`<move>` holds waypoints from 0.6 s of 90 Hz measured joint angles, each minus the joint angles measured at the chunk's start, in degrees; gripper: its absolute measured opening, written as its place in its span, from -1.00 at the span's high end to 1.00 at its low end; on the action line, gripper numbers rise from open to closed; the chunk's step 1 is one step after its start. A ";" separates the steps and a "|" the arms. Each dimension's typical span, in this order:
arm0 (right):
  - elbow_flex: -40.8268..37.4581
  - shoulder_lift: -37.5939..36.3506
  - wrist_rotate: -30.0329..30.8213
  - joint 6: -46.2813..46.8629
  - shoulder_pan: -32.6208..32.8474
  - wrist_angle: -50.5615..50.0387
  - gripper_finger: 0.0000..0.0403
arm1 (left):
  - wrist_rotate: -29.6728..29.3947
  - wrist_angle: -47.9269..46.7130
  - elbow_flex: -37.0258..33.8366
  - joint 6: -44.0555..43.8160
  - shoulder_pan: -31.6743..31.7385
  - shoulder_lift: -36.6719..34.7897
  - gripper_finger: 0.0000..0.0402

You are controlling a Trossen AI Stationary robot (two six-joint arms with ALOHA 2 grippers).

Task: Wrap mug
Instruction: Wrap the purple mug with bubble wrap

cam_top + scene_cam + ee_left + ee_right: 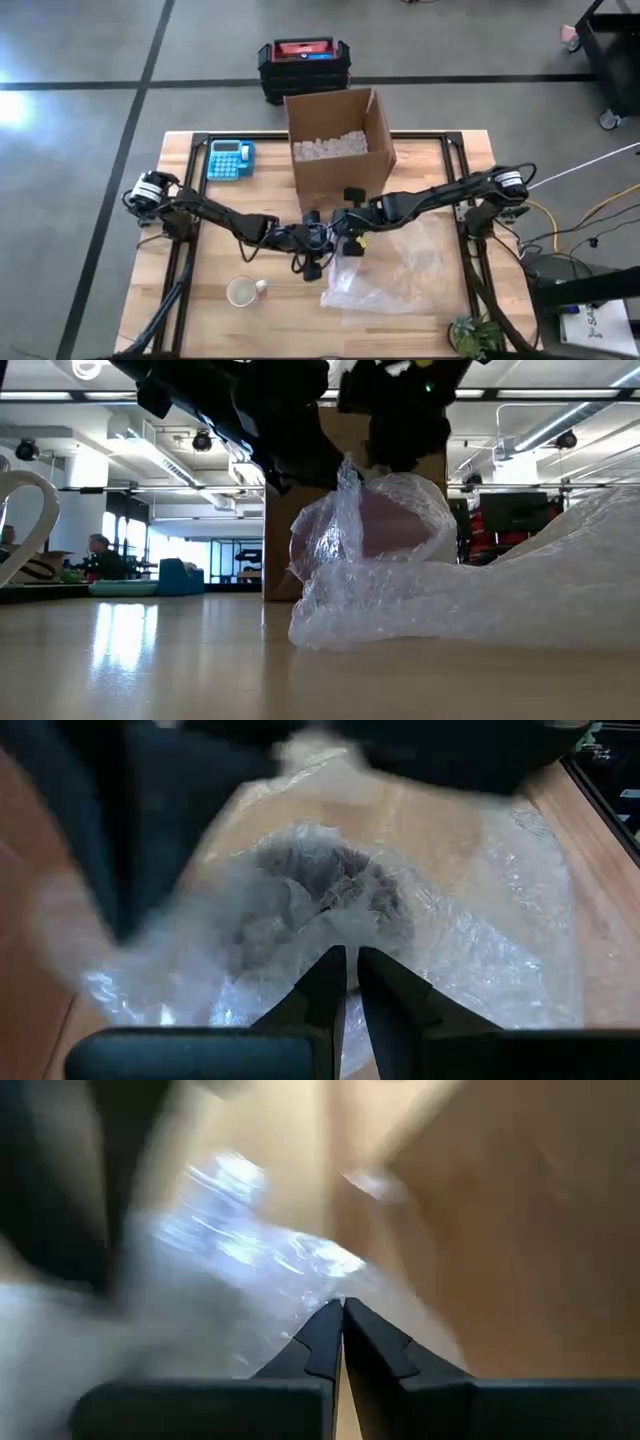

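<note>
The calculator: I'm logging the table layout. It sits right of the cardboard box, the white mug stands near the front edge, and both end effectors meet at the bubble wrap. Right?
One slip: the calculator sits left of the box, not right, as the high view shows. The mug does stand near the front edge, and the left end effector and right end effector do meet at the bubble wrap.

Both end effectors point(344, 982) point(342, 1335) pinched closed

Blue calculator point(230, 159), open cardboard box point(338, 150), black crate point(303, 66), small plant point(476, 334)
</note>
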 joint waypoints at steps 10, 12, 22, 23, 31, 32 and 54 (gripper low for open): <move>-0.49 -0.07 -3.90 -0.44 0.85 0.07 1.00 | 0.03 -0.21 0.00 -0.20 0.00 -0.05 0.90; -0.57 -0.05 -3.88 -0.44 1.11 0.06 1.00 | 0.05 -0.26 0.00 -0.37 0.00 -0.06 0.90; -0.97 0.38 -5.64 -0.03 2.16 -0.75 1.00 | 0.25 -0.35 0.00 -1.38 0.31 -0.09 0.90; -1.01 0.46 -5.74 0.00 2.18 -0.94 1.00 | 0.27 -0.35 0.00 -1.51 0.35 -0.10 0.90; -1.67 1.00 -8.26 1.06 2.33 -2.20 1.00 | 0.27 -0.54 0.00 -1.75 0.52 -0.11 0.90; -1.81 1.04 -8.34 1.14 2.34 -2.25 1.00 | 0.26 -0.57 0.00 -1.75 0.52 -0.13 0.90; -4.20 3.66 -7.86 3.11 2.74 0.38 1.00 | 0.05 -1.20 0.32 -2.03 0.59 -0.68 0.90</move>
